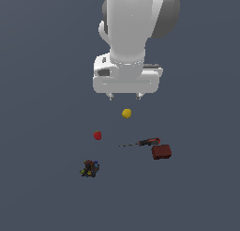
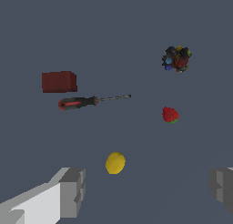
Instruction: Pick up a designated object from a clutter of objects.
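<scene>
The small yellow lemon [image 1: 126, 113] lies on the grey floor, just below my gripper [image 1: 124, 98] in the exterior view. The gripper is open and empty, its two fingertips [image 1: 111, 98] spread wide and held above the floor. In the wrist view the yellow lemon [image 2: 115, 163] lies between the two grey fingers [image 2: 73, 191], nearer one of them, and my gripper [image 2: 148, 189] holds nothing. The clutter lies beyond it: a small red fruit [image 1: 97, 135], a red-handled screwdriver [image 1: 148, 142], a dark red box [image 1: 161, 152] and a multicoloured dark lump [image 1: 89, 168].
In the wrist view the red fruit [image 2: 170, 114], the screwdriver [image 2: 79, 102], the dark red box [image 2: 58, 81] and the dark lump [image 2: 177, 58] all lie apart from the lemon. The screwdriver's thin shaft [image 1: 127, 144] points toward the exterior view's left.
</scene>
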Controlling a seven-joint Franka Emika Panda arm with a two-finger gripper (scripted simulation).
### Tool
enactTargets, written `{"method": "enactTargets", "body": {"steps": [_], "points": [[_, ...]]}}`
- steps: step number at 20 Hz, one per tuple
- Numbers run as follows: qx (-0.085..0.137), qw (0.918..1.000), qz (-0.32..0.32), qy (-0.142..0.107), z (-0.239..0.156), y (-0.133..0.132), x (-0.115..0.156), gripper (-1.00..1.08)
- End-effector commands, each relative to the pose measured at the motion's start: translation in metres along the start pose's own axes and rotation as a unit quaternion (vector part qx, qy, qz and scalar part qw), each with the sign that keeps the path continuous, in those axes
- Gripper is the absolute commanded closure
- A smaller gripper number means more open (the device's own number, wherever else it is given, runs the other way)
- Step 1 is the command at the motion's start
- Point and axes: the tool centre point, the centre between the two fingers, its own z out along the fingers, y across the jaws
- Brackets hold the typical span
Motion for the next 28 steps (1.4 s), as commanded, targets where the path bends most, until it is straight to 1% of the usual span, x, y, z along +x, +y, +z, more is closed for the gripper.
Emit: {"method": "enactTargets", "body": {"steps": [1, 10, 17, 22, 28], "points": [[0.0, 1.0, 0.0, 0.0, 0.0, 0.0, 0.0, -0.92], [-0.013, 0.9994, -0.03, 0.01, -0.009, -0.004, 0.007, -0.92], [-0.012, 0.9994, -0.029, 0.01, -0.009, -0.004, 0.007, -0.92], [-0.012, 0.9993, -0.032, 0.011, 0.002, -0.005, 0.005, -0.92], [-0.012, 0.9991, -0.04, 0.012, 0.03, -0.007, 0.0, -0.92]]}}
